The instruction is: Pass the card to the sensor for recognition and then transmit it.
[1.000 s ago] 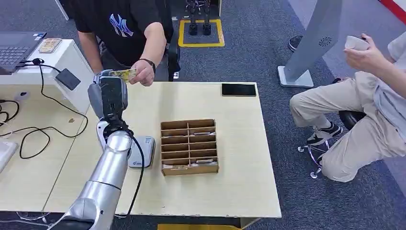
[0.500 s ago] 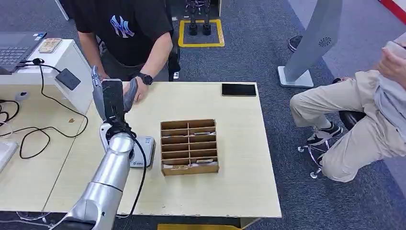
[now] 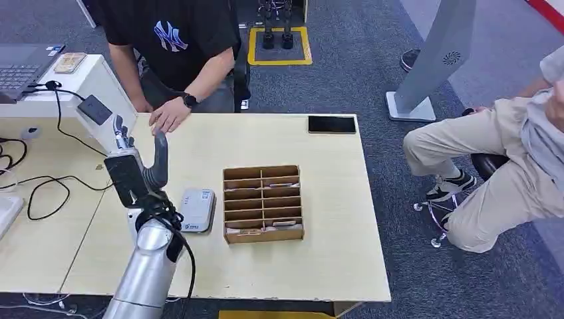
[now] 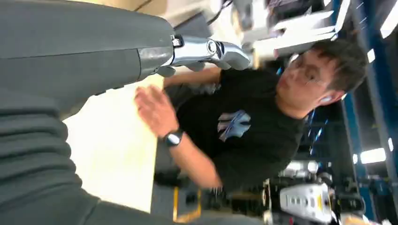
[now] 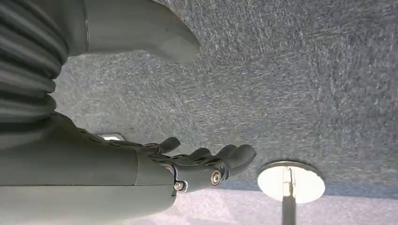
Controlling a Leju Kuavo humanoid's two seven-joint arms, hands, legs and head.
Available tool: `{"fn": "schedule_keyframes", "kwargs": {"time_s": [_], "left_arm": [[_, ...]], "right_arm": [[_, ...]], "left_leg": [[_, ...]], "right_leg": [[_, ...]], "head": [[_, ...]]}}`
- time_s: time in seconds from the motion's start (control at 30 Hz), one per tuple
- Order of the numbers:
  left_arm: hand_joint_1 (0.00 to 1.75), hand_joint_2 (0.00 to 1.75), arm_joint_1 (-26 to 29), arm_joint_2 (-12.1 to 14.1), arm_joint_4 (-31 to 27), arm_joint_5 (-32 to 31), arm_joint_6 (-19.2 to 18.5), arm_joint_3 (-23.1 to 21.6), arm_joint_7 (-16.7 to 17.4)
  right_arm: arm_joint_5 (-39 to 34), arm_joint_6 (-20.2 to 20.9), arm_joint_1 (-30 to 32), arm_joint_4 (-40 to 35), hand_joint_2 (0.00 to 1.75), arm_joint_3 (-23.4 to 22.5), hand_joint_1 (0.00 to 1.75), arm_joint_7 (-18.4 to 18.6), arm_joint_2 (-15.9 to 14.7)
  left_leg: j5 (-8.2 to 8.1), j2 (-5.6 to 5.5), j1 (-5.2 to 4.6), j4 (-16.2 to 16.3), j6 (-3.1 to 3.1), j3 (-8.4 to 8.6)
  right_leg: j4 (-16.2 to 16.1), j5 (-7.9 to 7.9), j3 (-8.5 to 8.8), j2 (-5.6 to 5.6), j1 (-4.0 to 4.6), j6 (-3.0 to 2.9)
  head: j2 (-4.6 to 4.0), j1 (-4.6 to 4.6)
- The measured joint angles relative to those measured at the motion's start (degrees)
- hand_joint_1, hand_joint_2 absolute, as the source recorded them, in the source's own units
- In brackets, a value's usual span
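My left hand is raised above the table's left part, fingers apart and holding nothing. In the left wrist view the same hand is empty, with its fingertips toward a person in a black shirt. That person's hand lies flat on the table's far edge, apart from my hand. The grey-white card sensor lies on the table just right of my left forearm. My right hand hangs over grey carpet, its thumb and fingers spread and empty.
A wooden slotted card box stands mid-table with cards in several slots. A black phone lies at the far right edge. A seated person is to the right. A side desk with cables and a laptop is left.
The person took the card from my left hand and drew back; their hand now rests on the table. My left hand came back and down towards me, empty.
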Motion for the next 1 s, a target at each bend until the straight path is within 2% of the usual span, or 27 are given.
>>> {"fn": "schedule_keyframes", "kwargs": {"time_s": [0.1,0.13,0.2,0.3,0.43,0.73,0.87,1.0], "left_arm": [[0.00,1.75,5.3,0.6,-4.4,10.1,-7.9,-2.0,-3.0],[0.00,1.75,7.0,0.8,-5.8,11.5,-9.8,-2.9,-4.1],[0.00,1.75,10.0,1.2,-8.2,11.1,-10.7,-4.6,-5.9],[0.00,1.75,13.1,2.3,-10.3,9.3,-11.8,-7.1,-7.6],[0.00,1.75,15.3,3.9,-11.3,1.3,-10.4,-10.5,-8.7],[0.00,1.75,16.3,5.4,-11.6,-0.1,-10.2,-13.0,-8.8],[0.00,1.75,16.3,7.0,-11.6,-7.5,-13.0,-15.1,-8.5],[0.00,1.75,16.3,8.8,-11.5,-16.9,-13.2,-18.0,-8.5]], "right_arm": [[-0.1,0.0,0.2,-0.6,1.75,-0.6,0.00,-0.8,0.2],[-0.1,0.0,0.2,-0.8,1.75,-0.7,0.00,-0.9,0.2],[-0.2,0.0,0.3,-1.1,1.75,-0.9,0.00,-1.0,0.3],[-0.1,0.0,0.4,-1.6,1.75,-1.7,0.00,-1.3,0.7],[0.0,0.0,0.6,-1.8,1.75,-2.1,0.00,-1.7,0.9],[0.0,0.0,0.6,-1.9,1.75,-2.2,0.00,-1.7,1.0],[0.4,0.0,0.6,-1.8,1.75,-2.2,0.00,-1.9,1.0],[1.3,0.0,0.7,-1.7,1.75,-2.1,0.00,-2.0,1.0]], "left_leg": [[-0.01,0.00,0.00,0.0,0.00,-0.03],[-0.01,0.00,0.00,0.0,0.00,-0.05],[-0.02,0.00,0.00,0.0,0.00,-0.07],[-0.04,-0.02,0.00,0.0,0.02,-0.07],[-0.04,-0.01,0.00,0.0,0.01,-0.06],[-0.03,-0.01,0.00,0.0,0.00,-0.06],[-0.03,-0.01,0.01,0.0,0.00,-0.07],[-0.04,-0.01,0.00,0.0,0.00,-0.07]], "right_leg": [[0.0,-0.02,-0.01,0.00,0.00,0.01],[0.0,-0.03,-0.03,0.00,-0.01,0.01],[0.0,-0.04,-0.05,0.00,-0.02,0.01],[0.0,-0.05,-0.05,-0.03,-0.02,0.03],[0.0,-0.05,-0.05,-0.03,0.00,0.03],[0.0,-0.05,-0.04,-0.02,0.00,0.02],[0.0,-0.05,-0.05,-0.02,0.00,0.02],[0.0,-0.06,-0.07,-0.01,-0.01,0.02]], "head": [[0.00,0.00],[0.00,0.02],[0.00,0.02],[0.00,0.02],[0.00,0.00],[0.00,0.02],[0.00,0.02],[0.00,0.00]]}}
